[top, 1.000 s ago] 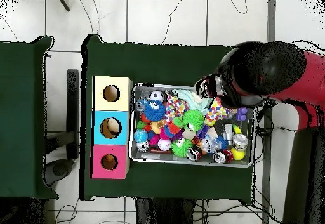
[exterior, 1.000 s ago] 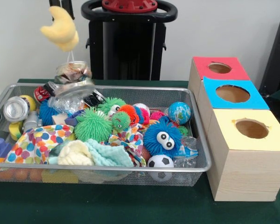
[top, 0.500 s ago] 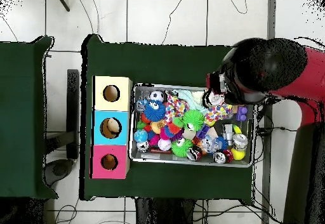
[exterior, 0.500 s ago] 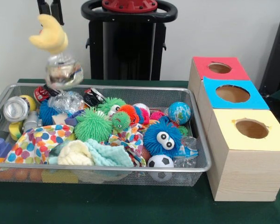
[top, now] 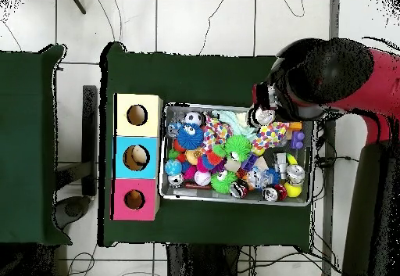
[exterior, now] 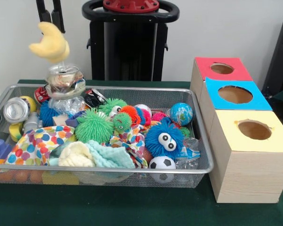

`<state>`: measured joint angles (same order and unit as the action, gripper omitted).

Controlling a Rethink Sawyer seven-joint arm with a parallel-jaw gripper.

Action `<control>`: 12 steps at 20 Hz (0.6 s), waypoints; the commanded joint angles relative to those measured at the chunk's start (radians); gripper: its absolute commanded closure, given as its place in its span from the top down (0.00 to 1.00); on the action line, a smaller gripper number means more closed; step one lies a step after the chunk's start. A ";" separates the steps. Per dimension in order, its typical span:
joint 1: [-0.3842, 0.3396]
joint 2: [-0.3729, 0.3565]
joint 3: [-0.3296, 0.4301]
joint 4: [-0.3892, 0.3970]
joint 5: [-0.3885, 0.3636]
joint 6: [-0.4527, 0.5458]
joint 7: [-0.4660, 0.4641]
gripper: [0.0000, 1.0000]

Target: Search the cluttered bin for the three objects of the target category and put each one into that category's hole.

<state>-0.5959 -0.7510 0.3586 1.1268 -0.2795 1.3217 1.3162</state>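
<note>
While airborne, can (exterior: 63, 81) under end effector (exterior: 51, 15)

Silver wire-mesh bin (exterior: 198, 165); shiny crushed can (exterior: 16, 109)

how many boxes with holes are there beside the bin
3, in a row beside the bin; in the front view, the red-topped box is farthest, the blue-topped box in the middle, the yellow-topped box nearest. None seems hidden.

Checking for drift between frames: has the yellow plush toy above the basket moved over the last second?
Yes. The yellow plush toy shifted left, away from the black pedestal.
</note>
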 commanded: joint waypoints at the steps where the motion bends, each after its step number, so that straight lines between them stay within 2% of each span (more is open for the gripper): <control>1: 0.014 0.048 0.017 -0.022 -0.051 0.125 -0.073 0.00; 5: 0.017 0.058 0.009 -0.027 -0.058 0.108 -0.067 0.00; 7: 0.014 0.075 0.006 -0.015 -0.061 0.035 -0.048 0.00; 9: 0.006 0.101 0.012 0.003 -0.041 0.044 -0.049 0.00; 12: 0.007 0.132 0.010 0.002 -0.039 0.107 -0.056 0.00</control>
<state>-0.5849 -0.7121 0.3586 1.0935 -0.2841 1.3311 1.3162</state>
